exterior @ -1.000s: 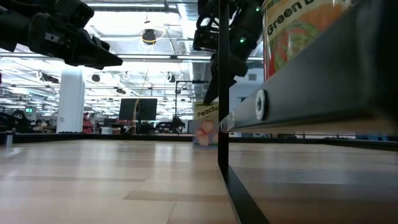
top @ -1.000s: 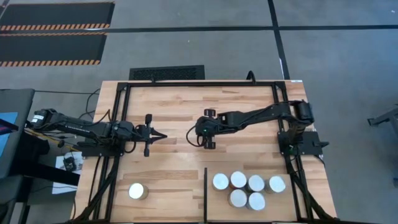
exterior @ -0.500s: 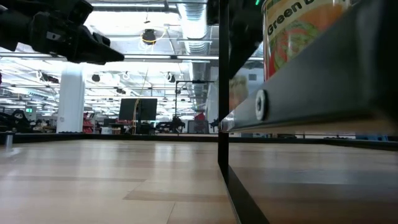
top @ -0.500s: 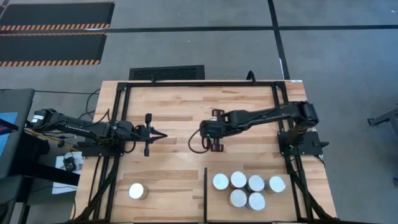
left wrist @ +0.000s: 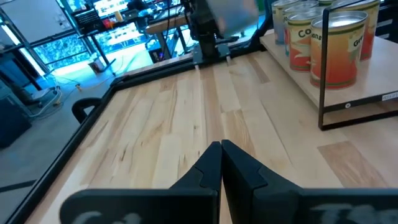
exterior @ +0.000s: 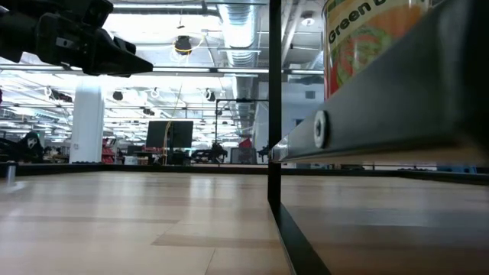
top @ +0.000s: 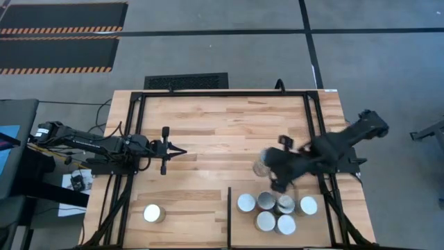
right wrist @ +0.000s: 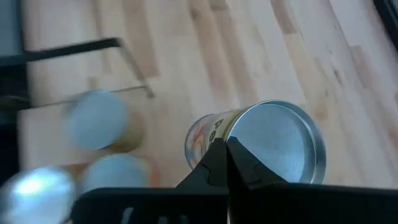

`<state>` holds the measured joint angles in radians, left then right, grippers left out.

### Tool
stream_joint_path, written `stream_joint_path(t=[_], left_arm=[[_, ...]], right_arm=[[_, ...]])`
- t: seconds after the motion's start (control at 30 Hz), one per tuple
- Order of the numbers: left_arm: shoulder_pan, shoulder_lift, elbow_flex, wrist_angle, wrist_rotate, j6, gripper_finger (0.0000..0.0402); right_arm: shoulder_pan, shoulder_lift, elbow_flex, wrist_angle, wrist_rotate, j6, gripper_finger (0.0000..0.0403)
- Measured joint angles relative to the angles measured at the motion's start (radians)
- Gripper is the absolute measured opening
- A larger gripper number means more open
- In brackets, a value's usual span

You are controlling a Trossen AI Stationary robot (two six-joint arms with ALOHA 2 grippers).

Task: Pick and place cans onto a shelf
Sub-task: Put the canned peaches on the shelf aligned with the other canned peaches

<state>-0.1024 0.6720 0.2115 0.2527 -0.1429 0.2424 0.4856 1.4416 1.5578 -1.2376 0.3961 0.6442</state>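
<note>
Wood bench (top: 208, 118) inside a black frame, with the shelf (top: 239, 233) as the fenced-off section behind a short black divider bar (top: 229, 208). The right arm reaches across towards the shelf, blurred mid-swing. The left arm is parked over the bench's left half, well away from the action. Six cans (top: 286, 224) are clustered upright on the shelf, and one lone can (top: 152, 213) sits out on the open bench on the other side of the divider. A seventh tin can (top: 261, 167) is at the right arm's tip, just short of the shelf and beside the cluster. The right claw (right wrist: 227, 163) has its fingers pressed together at that can's near edge. The can looks tilted, and whether it is pinched or only being shoved along I cannot tell. The left claw (left wrist: 221, 152) is closed tight on nothing, above the wood. Step in hand is probably the transfer of this can to the shelf. The next move calls for bringing it into a free gap in the cluster without knocking its neighbours, setting it upright, then going for the lone can.
</note>
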Motion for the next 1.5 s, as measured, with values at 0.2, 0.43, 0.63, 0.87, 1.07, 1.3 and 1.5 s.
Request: stream_joint_path(t=[0.2, 0.43, 0.63, 0.87, 1.07, 1.3, 1.5], left_arm=[[0.024, 0.0, 0.0, 0.009, 0.006, -0.001, 0.0001], [0.063, 0.0, 0.0, 0.008, 0.053, -0.018, 0.0001], [0.07, 0.0, 0.001, 0.004, 0.059, -0.025, 0.0001], [0.07, 0.0, 0.001, 0.0, 0.059, -0.024, 0.0001], [0.07, 0.0, 0.001, 0.0, 0.058, -0.015, 0.0001], [0.07, 0.0, 0.001, 0.0, 0.052, -0.01, 0.0001], [0.07, 0.0, 0.001, 0.001, 0.052, -0.009, 0.0001]], right_arm=[[0.221, -0.056, 0.058, -0.054, 0.071, 0.219, 0.0003], [0.46, 0.016, 0.182, -0.063, 0.068, 0.506, 0.0003], [0.617, 0.15, 0.23, -0.129, 0.025, 0.87, 0.0003], [0.725, 0.313, 0.317, -0.244, -0.084, 1.189, 0.0003], [0.753, 0.405, 0.351, -0.302, -0.13, 1.268, 0.0003], [0.72, 0.486, 0.352, -0.309, -0.142, 1.24, 0.0003], [0.686, 0.515, 0.346, -0.33, -0.176, 1.21, 0.0003]])
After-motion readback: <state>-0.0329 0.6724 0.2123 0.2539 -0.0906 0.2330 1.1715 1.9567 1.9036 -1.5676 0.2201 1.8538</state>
